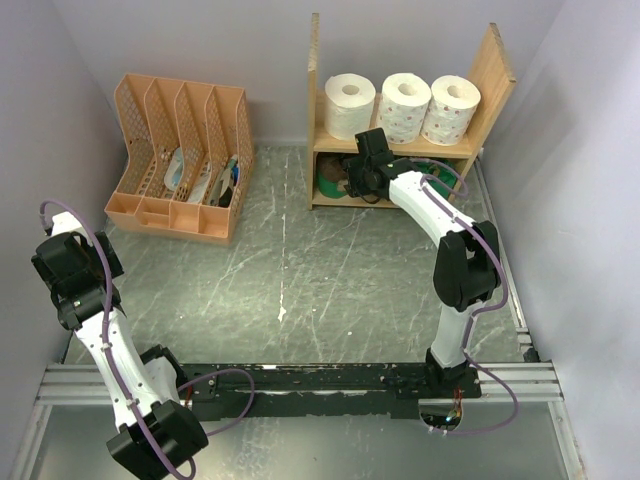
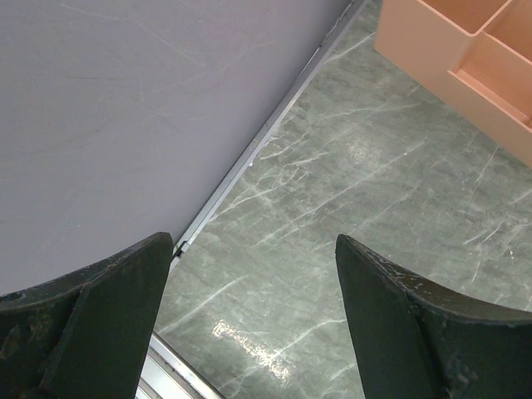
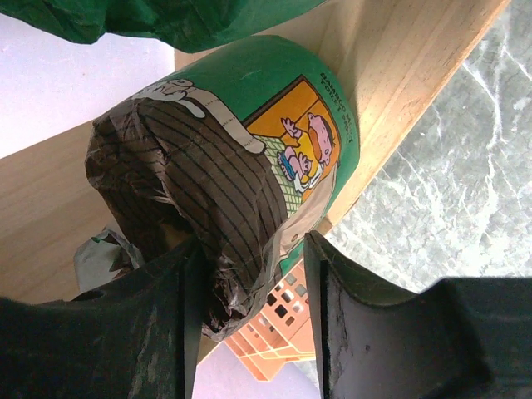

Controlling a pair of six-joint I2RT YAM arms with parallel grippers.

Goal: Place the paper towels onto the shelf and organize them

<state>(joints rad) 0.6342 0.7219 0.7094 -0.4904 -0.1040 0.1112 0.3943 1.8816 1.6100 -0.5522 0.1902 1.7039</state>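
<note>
The wooden shelf (image 1: 492,70) stands at the back right. Three white rolls (image 1: 405,105) stand in a row on its upper board. My right gripper (image 1: 352,182) reaches into the lower compartment, opening around the edge of a brown-ended green roll (image 3: 249,116) that lies on its side against the lower board (image 3: 399,75). One finger sits at the crumpled brown end, the other on the green wrap. Another green roll (image 3: 166,17) lies just beyond it, and green wrap shows in the top view (image 1: 328,180). My left gripper (image 2: 253,249) is open and empty near the left wall (image 1: 52,252).
An orange slotted file organizer (image 1: 180,160) with some items in it stands at the back left; its corner shows in the left wrist view (image 2: 465,58). Grey walls close in the left, back and right. A metal rail (image 1: 300,380) runs along the near edge.
</note>
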